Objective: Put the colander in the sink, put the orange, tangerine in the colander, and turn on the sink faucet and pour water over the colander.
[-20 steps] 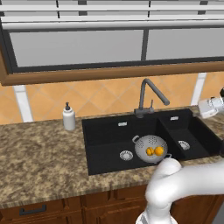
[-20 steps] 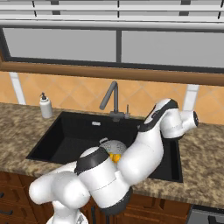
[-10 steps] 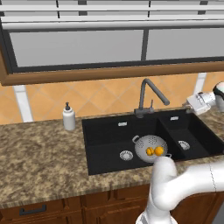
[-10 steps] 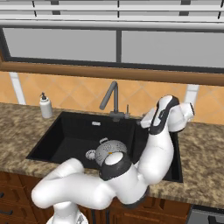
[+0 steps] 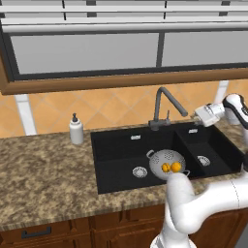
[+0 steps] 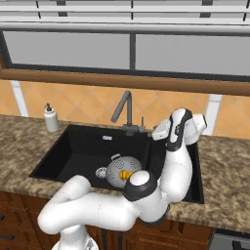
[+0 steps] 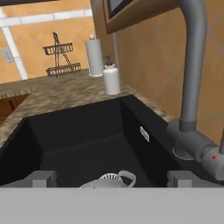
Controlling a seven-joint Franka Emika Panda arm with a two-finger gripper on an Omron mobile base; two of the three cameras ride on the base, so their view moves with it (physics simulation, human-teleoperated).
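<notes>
The hand (image 5: 199,115), jaws wide open and empty, was level with and just right of the sink faucet (image 5: 163,109), whose lever lay nearest.

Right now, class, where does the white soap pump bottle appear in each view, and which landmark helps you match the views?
Left base view: white soap pump bottle at left on the speckled counter.
Right base view: far left.
Hand view: upper middle, beyond the black sink.
Shared landmark: dark grey gooseneck faucet.
</notes>
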